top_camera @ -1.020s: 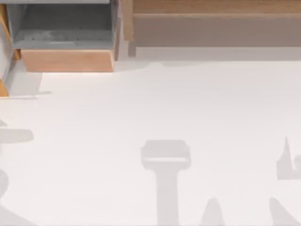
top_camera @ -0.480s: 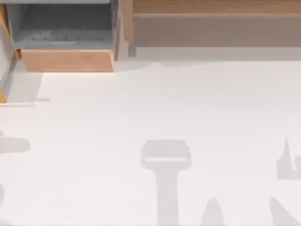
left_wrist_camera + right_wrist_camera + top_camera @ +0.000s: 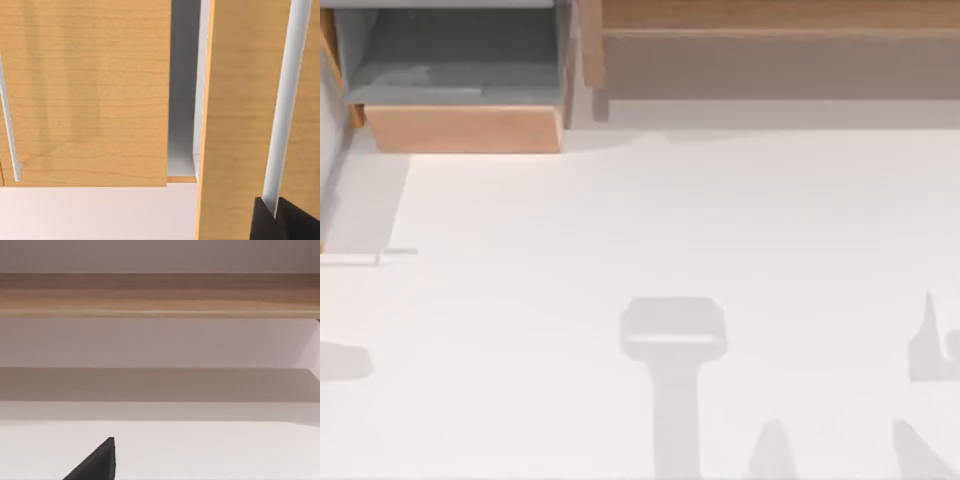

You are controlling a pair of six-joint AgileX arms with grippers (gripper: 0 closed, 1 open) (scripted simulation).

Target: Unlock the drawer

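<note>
We see the drawer [image 3: 460, 90] with its grey, faintly mottled inside and plain light tan wooden front. Beside it the ledge [image 3: 770, 50] runs a darker brown wood. The table [image 3: 670, 220] is plain white, crossed by soft pale grey shadows.

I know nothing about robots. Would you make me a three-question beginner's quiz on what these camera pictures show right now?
1. True or false: seen from above, the drawer is pulled out, so its grey inside shows.
2. Which sits at the top view's left? A. the drawer B. the brown wooden ledge
3. Fill in: the drawer's front board is light tan ____.

Key: 1 true; 2 A; 3 wood.
</note>
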